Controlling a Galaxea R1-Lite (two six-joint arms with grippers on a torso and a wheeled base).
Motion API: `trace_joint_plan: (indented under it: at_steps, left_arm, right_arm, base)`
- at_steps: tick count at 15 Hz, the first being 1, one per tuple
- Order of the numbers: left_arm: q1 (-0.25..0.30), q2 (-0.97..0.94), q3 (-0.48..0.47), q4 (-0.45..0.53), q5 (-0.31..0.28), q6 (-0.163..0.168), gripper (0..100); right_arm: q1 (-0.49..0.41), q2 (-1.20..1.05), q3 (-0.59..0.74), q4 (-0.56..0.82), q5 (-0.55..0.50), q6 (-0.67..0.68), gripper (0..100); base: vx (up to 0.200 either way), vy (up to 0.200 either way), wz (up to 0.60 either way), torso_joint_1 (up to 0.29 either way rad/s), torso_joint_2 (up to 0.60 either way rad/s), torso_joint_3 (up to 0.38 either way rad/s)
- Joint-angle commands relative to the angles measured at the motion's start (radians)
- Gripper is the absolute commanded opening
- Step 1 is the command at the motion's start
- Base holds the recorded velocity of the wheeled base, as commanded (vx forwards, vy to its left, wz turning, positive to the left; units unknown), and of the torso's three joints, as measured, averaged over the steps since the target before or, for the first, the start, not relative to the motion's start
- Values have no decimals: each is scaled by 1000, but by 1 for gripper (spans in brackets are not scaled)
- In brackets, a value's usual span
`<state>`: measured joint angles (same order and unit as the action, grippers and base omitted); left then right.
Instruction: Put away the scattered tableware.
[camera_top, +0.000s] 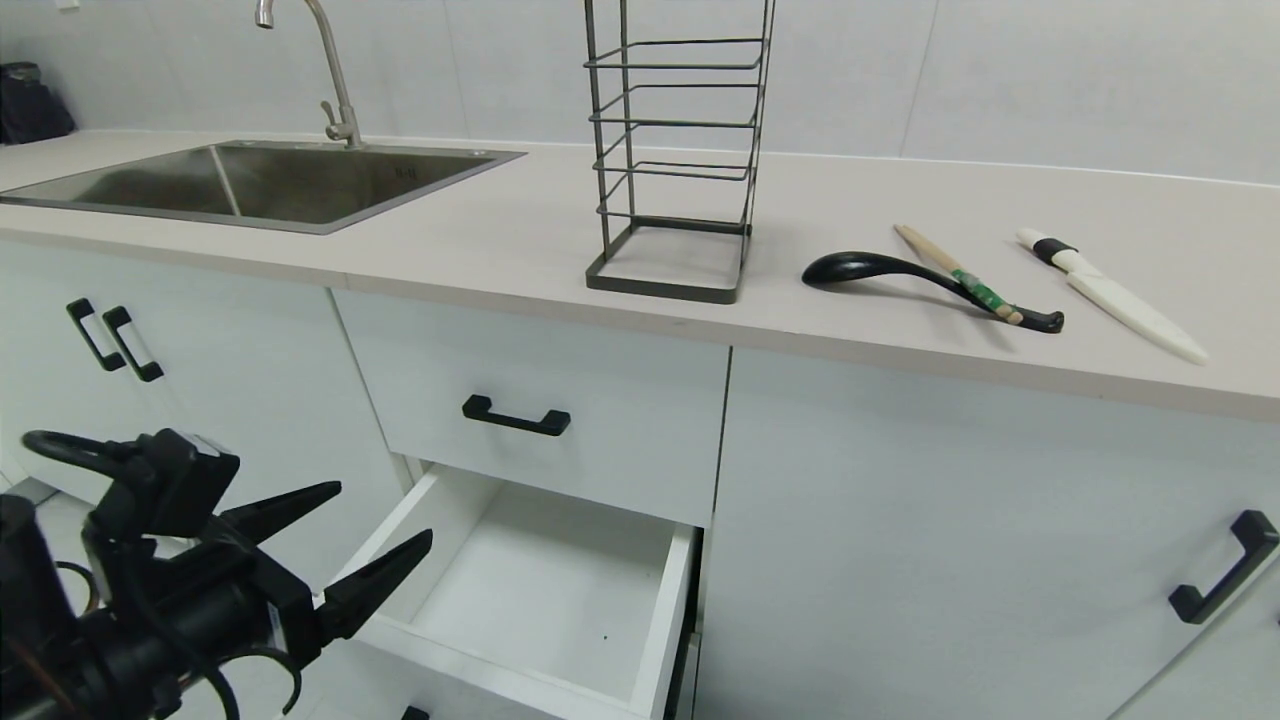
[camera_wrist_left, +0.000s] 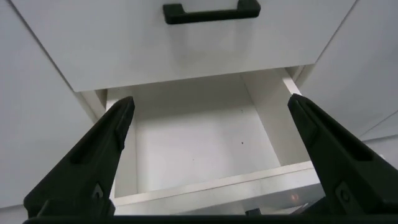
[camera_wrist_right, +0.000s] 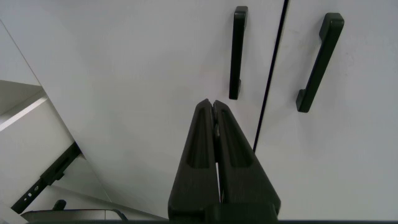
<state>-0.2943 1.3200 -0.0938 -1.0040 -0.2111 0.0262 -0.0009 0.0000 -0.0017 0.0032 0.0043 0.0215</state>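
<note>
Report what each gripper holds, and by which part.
Nothing is held. The left gripper is open before the open drawer; the right gripper is shut on nothing, facing cabinet doors.

Rack (camera_top: 660, 291) top cropped, faucet (camera_top: 337, 80) arch too — upper edge

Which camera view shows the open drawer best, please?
The left wrist view: the open drawer faces the camera, its interior seen front to back. The head view shows it at an angle, low down; the right wrist view catches its side at the edge.
</note>
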Motion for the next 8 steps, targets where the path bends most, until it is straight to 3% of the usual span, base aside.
trace_joint_plan:
  at_steps: [1,5,8]
  left_arm:
    - [4,-79,2,-4,-1,-3,100]
    - [67,-300,85,5,-1,-3,100]
    - [147,-518,94,99,-1,0,100]
  right_arm:
    - [1,0,0,0,0,0,0]
    - [1,0,0,0,0,0,0]
    - [-1,0,0,0,0,0,0]
  base:
    - [0,0,0,0,0,0]
    - [0,0,0,0,0,0]
    - [0,0,0,0,0,0]
